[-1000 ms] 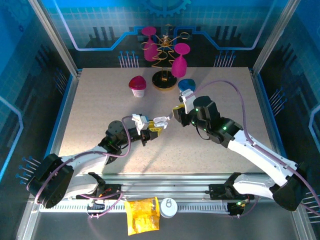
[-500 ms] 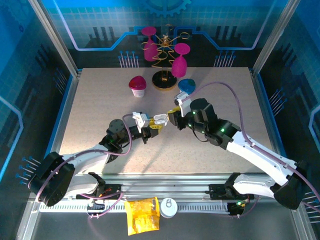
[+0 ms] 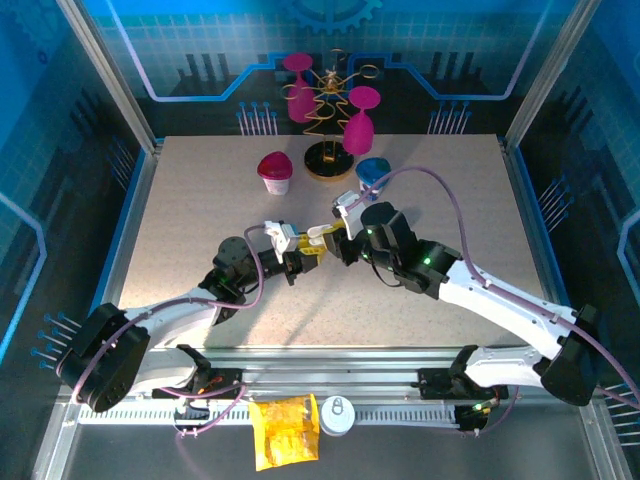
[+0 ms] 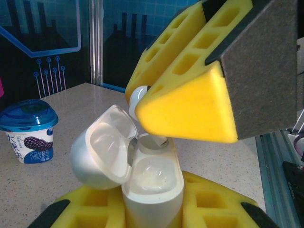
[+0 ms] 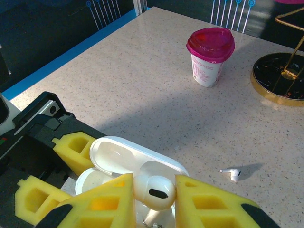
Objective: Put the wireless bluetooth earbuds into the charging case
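Note:
My left gripper is shut on the white charging case, which it holds upright off the table with its lid swung open to the left. My right gripper is shut on a white earbud, stem down, right over the case's far socket. From the left wrist, that earbud peeks out between the right gripper's yellow fingers. In the top view both grippers meet at mid-table around the case. A second earbud lies loose on the table.
A pink-lidded cup and a blue-lidded cup stand at the back, beside a gold stand with pink glasses. A yellow packet lies below the table's front rail.
The right gripper has moved left with the earbud, from a gap away to directly over the open case. The left gripper has barely moved.

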`<state>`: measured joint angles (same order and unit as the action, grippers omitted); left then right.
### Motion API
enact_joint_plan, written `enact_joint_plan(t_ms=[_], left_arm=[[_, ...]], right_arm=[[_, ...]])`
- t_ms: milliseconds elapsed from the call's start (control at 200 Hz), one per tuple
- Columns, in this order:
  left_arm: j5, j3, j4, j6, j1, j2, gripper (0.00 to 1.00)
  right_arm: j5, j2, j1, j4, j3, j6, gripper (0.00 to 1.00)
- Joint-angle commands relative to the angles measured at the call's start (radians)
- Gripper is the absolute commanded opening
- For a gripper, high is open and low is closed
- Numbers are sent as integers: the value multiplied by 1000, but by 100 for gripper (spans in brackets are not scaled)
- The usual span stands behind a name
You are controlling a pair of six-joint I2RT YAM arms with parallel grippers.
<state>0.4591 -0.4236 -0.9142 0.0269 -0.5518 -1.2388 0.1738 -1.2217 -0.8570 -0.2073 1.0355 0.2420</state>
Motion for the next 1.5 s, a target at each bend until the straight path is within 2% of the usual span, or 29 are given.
enact_joint_plan(t_ms=[0, 380, 730, 911, 1041, 1156, 1361, 1496], left_arm=[[-20, -25, -26, 9, 3, 15, 20], [-63, -30, -24, 20, 3, 16, 20], [-68, -42, -22, 21, 3, 15, 20], [-62, -46, -31, 22, 3, 5, 20], [-56, -44, -38, 21, 4, 0, 20], [-57, -40, -45, 19, 3, -7, 20], [-59, -31, -53, 12, 3, -15, 20], [-55, -26, -54, 0, 3, -13, 20]], right_arm=[[30, -7, -11, 28, -3, -12, 22], [51, 0, -11, 2, -15, -43, 22], [13, -4, -19, -3, 1, -48, 29], [6, 13, -20, 0, 11, -44, 36], [13, 31, -18, 9, 13, -32, 48], [-5, 57, -7, 23, 8, -14, 54], [-99, 124, 41, 78, -27, 52, 61], [-156, 151, 93, 103, -57, 113, 62]])
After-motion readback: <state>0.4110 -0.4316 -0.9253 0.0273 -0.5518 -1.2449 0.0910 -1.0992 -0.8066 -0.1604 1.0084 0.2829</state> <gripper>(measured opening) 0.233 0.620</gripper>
